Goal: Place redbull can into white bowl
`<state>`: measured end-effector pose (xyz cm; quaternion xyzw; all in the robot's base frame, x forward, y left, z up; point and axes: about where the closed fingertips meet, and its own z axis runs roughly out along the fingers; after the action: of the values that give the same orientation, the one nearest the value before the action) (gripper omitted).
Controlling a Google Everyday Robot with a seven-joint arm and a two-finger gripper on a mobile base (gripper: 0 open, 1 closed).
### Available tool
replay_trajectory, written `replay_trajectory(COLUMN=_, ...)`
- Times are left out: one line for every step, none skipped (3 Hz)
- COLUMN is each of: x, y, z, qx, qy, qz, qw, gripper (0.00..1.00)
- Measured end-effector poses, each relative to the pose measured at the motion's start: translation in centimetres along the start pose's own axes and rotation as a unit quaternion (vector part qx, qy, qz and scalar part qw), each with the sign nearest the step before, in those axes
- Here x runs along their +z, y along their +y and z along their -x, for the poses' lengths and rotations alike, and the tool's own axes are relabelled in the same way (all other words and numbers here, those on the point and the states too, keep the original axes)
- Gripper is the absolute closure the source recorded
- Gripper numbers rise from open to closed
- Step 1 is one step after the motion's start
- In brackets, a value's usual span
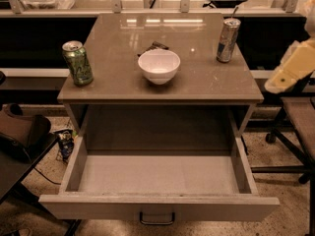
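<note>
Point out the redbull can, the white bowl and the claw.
redbull can [227, 41], camera view, middle of its side.
white bowl [158, 77], camera view, outer front wall.
claw: out of view; only the cream arm [290, 68], camera view, right edge.

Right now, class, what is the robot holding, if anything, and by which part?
Nothing: the redbull can stands free at the back right of the table, and the gripper is beside the table's right edge, apart from it.

redbull can [228, 40]: metal, silver-blue, was shiny.
white bowl [159, 66]: smooth, glossy.
green can [78, 63]: metal, printed, slight shine.
table top [123, 77]: smooth, semi-gloss, reflected lamps.
drawer [157, 173]: matt inside; handle [157, 217] looked metal.
arm shell [290, 65]: cream, prob. plastic, matt; gripper was out of view.
</note>
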<state>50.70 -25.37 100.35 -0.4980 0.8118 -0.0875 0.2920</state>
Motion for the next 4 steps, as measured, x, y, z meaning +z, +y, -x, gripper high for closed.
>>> replay_trajectory(x=1.9, y=-3.1, z=-1.2, qx=0.042, qy=-0.052, qz=-0.04, qw=0.997, gripper=0.0)
replay_trajectory(x=3.6, y=-6.4, z=-1.4, qx=0.079, qy=-0.131, qz=-0.078, qw=0.9851, gripper=0.0)
replay_trajectory(x=4.5, y=-8.1, z=-2.0, qx=0.123, qy=-0.194, qz=-0.113, qw=0.9668, gripper=0.0)
replay_trajectory(x=4.1, y=-9.1, z=-1.9, qx=0.134, qy=-0.211, qz=-0.134, qw=0.9589, gripper=0.0)
